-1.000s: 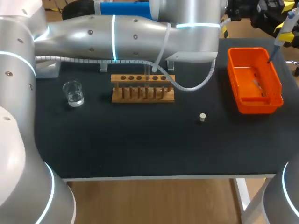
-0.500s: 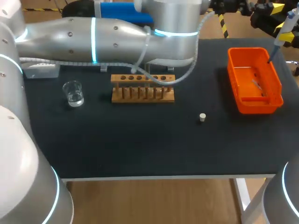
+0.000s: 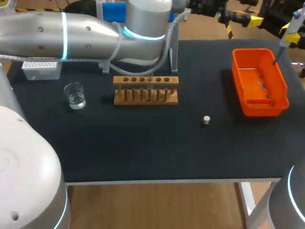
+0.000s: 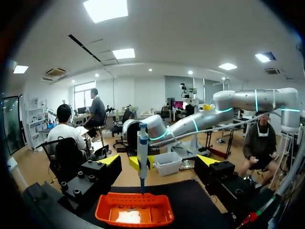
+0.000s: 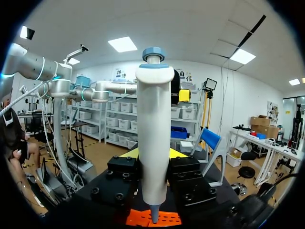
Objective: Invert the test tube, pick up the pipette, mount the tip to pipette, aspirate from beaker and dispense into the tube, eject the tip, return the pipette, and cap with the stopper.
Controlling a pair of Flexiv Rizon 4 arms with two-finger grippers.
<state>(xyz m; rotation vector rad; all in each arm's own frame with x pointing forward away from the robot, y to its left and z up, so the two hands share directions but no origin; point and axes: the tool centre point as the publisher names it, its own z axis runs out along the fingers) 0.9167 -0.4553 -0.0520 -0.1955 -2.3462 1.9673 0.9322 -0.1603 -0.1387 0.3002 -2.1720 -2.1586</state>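
Firmly, right fingers (image 5: 186, 183) grip pipette (image 5: 153, 129) above orange bin (image 3: 284, 93); left fingers (image 4: 102, 171) spread empty; beaker (image 3: 75, 94) holds liquid (image 3: 76, 101).

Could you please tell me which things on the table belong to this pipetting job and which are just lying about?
For the job: pipette, held in the right claw; beaker; wooden rack; stopper; grey box, probably the tips.
Lying about: orange bin, unless it is there to catch ejected tips.
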